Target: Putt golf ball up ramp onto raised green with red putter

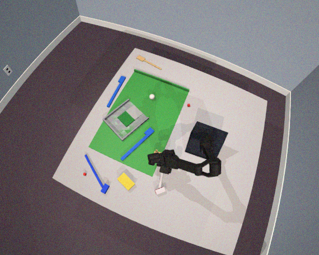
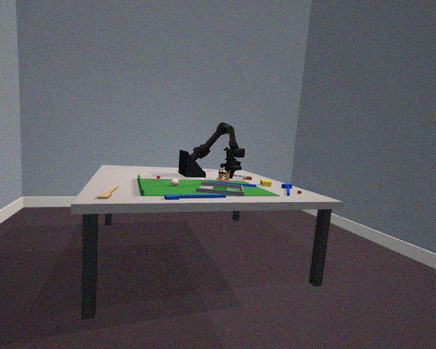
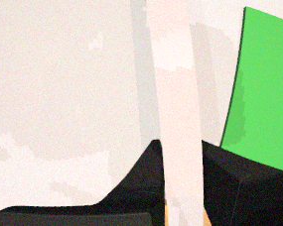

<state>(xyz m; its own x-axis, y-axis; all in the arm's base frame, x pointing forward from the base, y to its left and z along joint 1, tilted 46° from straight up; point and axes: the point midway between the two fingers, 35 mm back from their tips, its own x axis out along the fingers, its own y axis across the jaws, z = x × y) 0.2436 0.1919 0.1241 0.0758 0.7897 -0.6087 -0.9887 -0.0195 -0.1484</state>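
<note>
The putter (image 1: 160, 190) (image 2: 248, 178) (image 3: 176, 99) has a head that looks pale with a red edge from above and red in the exterior view. Its shaft looks pale in the wrist view. My gripper (image 1: 165, 169) (image 2: 230, 176) (image 3: 171, 145) points down and is shut on the shaft, a finger on each side. The shaft's far end is hidden under the arm, by the wooden rack (image 1: 157, 151) (image 2: 224, 177). The white golf ball (image 1: 151, 97) (image 2: 175, 182) lies on the mat (image 1: 168, 109). The raised green (image 1: 126, 118) lies inside grey walls, with a light grey ramp (image 1: 134, 111) on the side away from the ball.
A blue club (image 1: 137, 144) lies on the mat between gripper and raised green. Two more blue clubs (image 1: 116, 92) (image 1: 94, 170), a wooden club (image 1: 151, 64), a yellow block (image 1: 126, 181) (image 2: 265, 183) and two red cubes (image 1: 188, 105) (image 1: 84, 174) lie around. A green rail (image 1: 161, 80) edges the mat.
</note>
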